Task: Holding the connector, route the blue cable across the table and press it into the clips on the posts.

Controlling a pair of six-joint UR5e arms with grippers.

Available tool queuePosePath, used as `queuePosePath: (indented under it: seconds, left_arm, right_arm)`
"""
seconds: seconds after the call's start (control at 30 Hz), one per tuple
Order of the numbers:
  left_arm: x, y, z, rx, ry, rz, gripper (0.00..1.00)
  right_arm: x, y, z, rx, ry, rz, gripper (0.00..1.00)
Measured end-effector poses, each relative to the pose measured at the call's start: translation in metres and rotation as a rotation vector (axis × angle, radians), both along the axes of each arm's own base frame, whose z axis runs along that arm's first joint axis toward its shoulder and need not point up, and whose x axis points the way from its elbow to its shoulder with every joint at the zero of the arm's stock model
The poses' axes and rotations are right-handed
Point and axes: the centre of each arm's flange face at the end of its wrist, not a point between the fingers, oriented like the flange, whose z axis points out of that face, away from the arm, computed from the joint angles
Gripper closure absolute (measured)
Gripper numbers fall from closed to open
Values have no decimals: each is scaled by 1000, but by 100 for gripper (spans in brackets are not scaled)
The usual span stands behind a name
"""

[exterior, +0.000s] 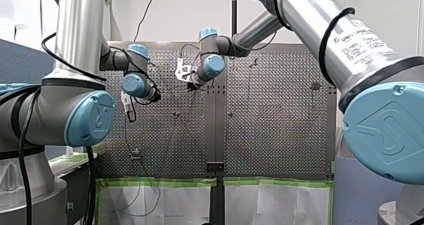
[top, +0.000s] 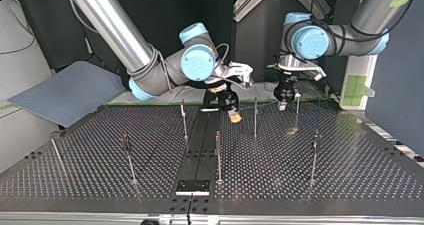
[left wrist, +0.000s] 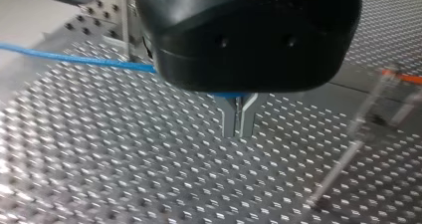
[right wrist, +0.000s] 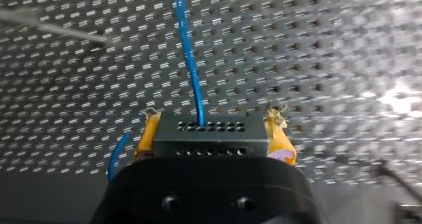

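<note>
The black connector [right wrist: 201, 137] sits between the yellow pads [right wrist: 278, 137] of my right gripper [right wrist: 209, 122], which is shut on it. The blue cable [right wrist: 191, 69] leaves the connector's front and runs ahead over the perforated table [right wrist: 323, 59]. In the top view my right gripper [top: 233, 114] hangs low near the table's far middle. My left gripper [top: 283, 104] is just to its right, beside a post [top: 297, 110]. In the left wrist view the metal fingers [left wrist: 230, 118] of my left gripper [left wrist: 239, 129] are shut, with the blue cable [left wrist: 74, 59] passing in at their base.
Several thin clip posts stand on the table, such as one [top: 184, 120] by my right gripper, one [top: 255, 117] between the grippers and one [top: 218, 155] nearer the front. A black plate [top: 192, 186] lies at the top view's near edge. A blue-grey sheet [top: 65, 92] lies off the table's left.
</note>
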Motion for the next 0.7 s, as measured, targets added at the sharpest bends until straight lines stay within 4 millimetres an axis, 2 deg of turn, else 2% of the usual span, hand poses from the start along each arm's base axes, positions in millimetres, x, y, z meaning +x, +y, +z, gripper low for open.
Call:
queuePosePath:
  seconds: [0.07, 0.37, 0.7]
  left_arm:
    - [1, 0, -9, -3, 11, 0, 100]
    - [3, -3, -28, -9, 25, -7, 100]
    - [1, -7, -71, -4, 82, -14, 100]
  right_arm:
    - [-3, 2, -11, 12, 14, -2, 100]
    - [-19, 5, -48, 51, 60, -13, 100]
    - [-27, 6, -64, 71, 83, -20, 100]
